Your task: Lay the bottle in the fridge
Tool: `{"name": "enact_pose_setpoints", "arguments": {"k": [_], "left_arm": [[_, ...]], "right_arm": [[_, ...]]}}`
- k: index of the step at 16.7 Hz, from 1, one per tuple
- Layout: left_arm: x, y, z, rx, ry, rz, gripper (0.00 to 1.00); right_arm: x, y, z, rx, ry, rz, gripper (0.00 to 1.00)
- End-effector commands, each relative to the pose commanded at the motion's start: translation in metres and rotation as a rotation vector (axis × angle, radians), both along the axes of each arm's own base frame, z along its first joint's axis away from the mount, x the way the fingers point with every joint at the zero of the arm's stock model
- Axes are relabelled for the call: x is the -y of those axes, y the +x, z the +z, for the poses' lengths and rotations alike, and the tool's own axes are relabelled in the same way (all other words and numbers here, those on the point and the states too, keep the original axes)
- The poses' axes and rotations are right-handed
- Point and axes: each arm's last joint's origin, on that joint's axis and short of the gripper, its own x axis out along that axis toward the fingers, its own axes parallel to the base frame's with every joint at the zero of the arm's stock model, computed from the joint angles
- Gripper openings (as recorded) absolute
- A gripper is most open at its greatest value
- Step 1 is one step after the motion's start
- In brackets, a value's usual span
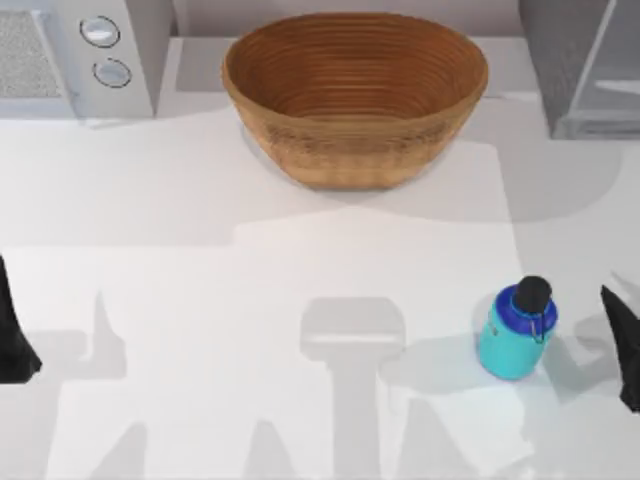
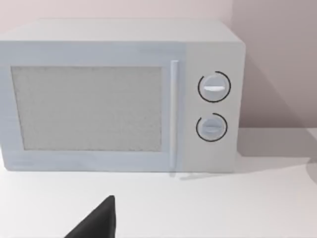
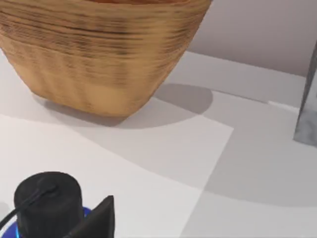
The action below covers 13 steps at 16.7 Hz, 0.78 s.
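Note:
The bottle (image 1: 516, 325) stands upright on the white table at the front right, turquoise with a dark blue shoulder and a black cap. In the right wrist view its black cap (image 3: 47, 201) sits close in front of the camera. My right gripper (image 1: 622, 345) is at the table's right edge, just right of the bottle and apart from it. The fridge (image 1: 580, 70) is the dark grey speckled box at the back right corner, with a pale panel; its edge (image 3: 308, 104) appears in the right wrist view. At the left edge my left gripper (image 1: 15, 335) stays parked.
A large woven basket (image 1: 355, 95) stands at the back middle, between the fridge and a light grey box with two round dials (image 1: 80, 55) at the back left. The left wrist view faces that box (image 2: 119, 99).

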Motion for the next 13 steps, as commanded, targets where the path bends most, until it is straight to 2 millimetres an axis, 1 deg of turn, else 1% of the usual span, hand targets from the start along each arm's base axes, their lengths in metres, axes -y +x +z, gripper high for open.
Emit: {"name": "enact_pose_setpoints", "arguments": {"k": [3, 7, 10, 13], "left_arm": [[0.000, 0.000, 0.000, 0.000, 0.000, 0.000, 1.00], [0.000, 0.000, 0.000, 0.000, 0.000, 0.000, 1.00], [0.000, 0.000, 0.000, 0.000, 0.000, 0.000, 1.00], [0.000, 0.000, 0.000, 0.000, 0.000, 0.000, 1.00]], "right_arm": [[-0.006, 0.006, -0.019, -0.064, -0.017, 0.132, 1.00], [-0.012, 0.007, -0.039, -0.124, -0.026, 0.271, 1.00], [-0.015, 0.006, -0.048, -0.145, -0.028, 0.333, 1.00], [-0.015, 0.006, -0.050, -0.151, -0.028, 0.350, 1.00]]}}
